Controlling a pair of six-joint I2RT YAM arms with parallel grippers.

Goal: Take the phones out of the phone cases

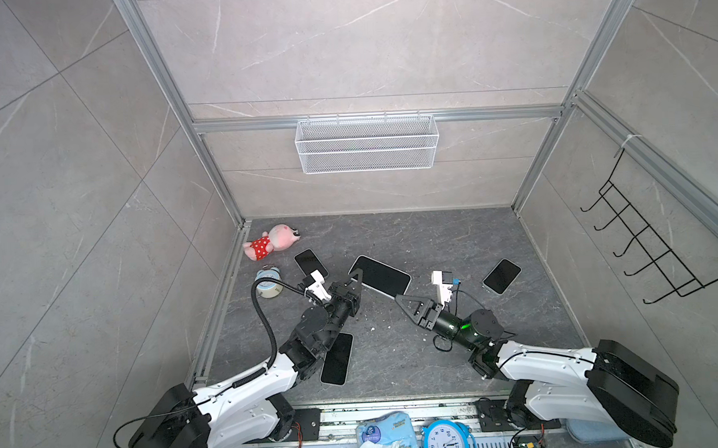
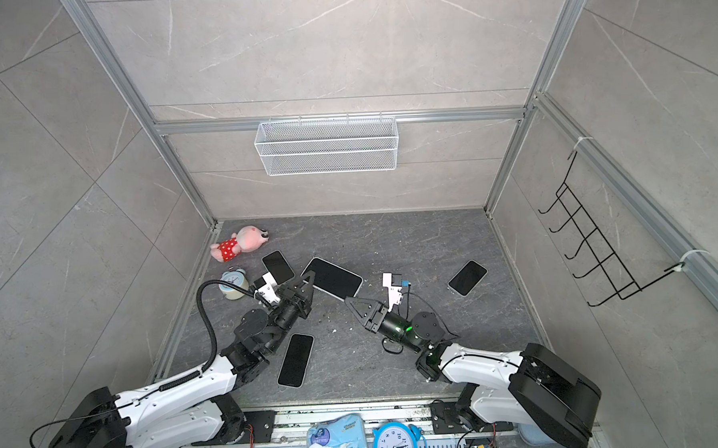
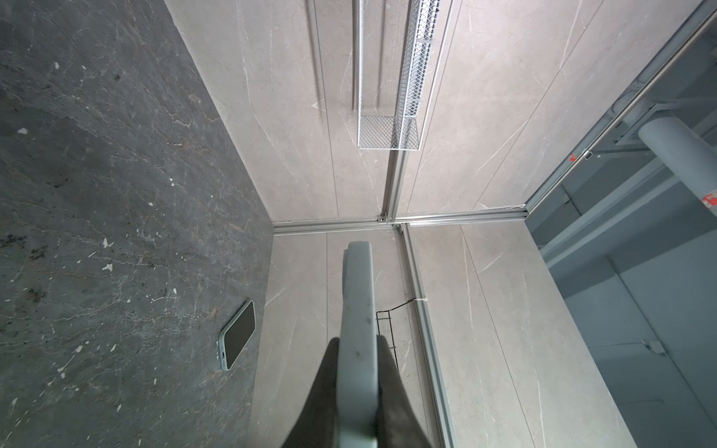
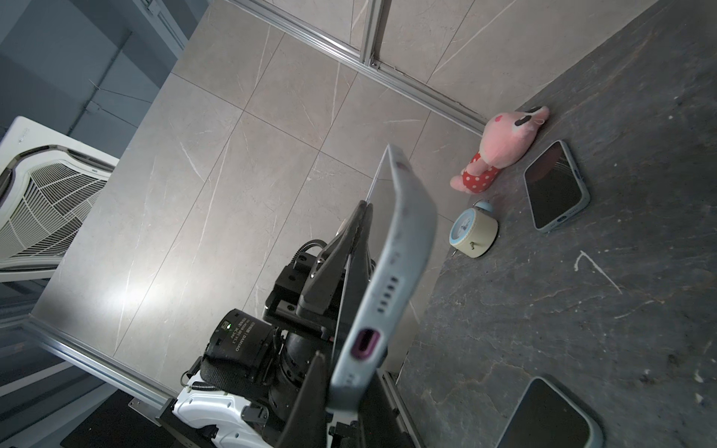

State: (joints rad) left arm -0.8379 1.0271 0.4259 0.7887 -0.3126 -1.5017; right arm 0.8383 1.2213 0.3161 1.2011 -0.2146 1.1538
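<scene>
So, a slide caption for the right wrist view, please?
Left gripper and right gripper clamp a cased phone above the table; pink plush toy, alarm clock, two phones beyond.

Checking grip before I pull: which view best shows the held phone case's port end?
Right wrist: the phone case is edge-on, port cutout and speaker holes clear. Left wrist shows only a plain edge; both top views show just the screen side.

Robot lab cell, aluminium frame [image 1: 377, 119], tiled panels [image 1: 362, 46]

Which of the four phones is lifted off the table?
The large middle phone, gripped at opposite ends by the left gripper and right gripper; the other three lie flat.
</scene>
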